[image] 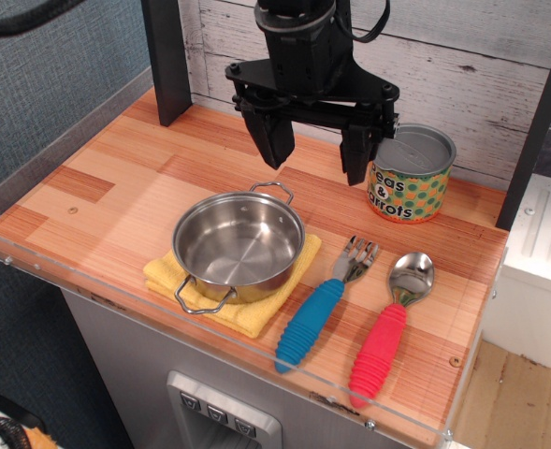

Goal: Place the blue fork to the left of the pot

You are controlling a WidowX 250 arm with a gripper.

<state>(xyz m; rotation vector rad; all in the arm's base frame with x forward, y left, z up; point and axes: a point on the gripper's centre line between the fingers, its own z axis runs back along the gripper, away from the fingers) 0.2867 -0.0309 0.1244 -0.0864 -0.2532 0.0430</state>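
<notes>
The blue fork (324, 305) lies on the wooden tabletop to the right of the pot, its blue ribbed handle toward the front edge and its silver tines pointing away. The pot (239, 242) is shiny steel with two wire loop handles and sits on a yellow cloth (245, 307). My gripper (315, 157) hangs above the table behind the pot and the fork, well clear of both. Its two black fingers are spread wide apart and hold nothing.
A spoon with a red ribbed handle (387, 323) lies just right of the fork. A green-and-orange dotted tin can (410, 174) stands at the back right beside my right finger. A clear plastic rim (210, 327) edges the table's front and left. A black post (167, 56) stands at the back left.
</notes>
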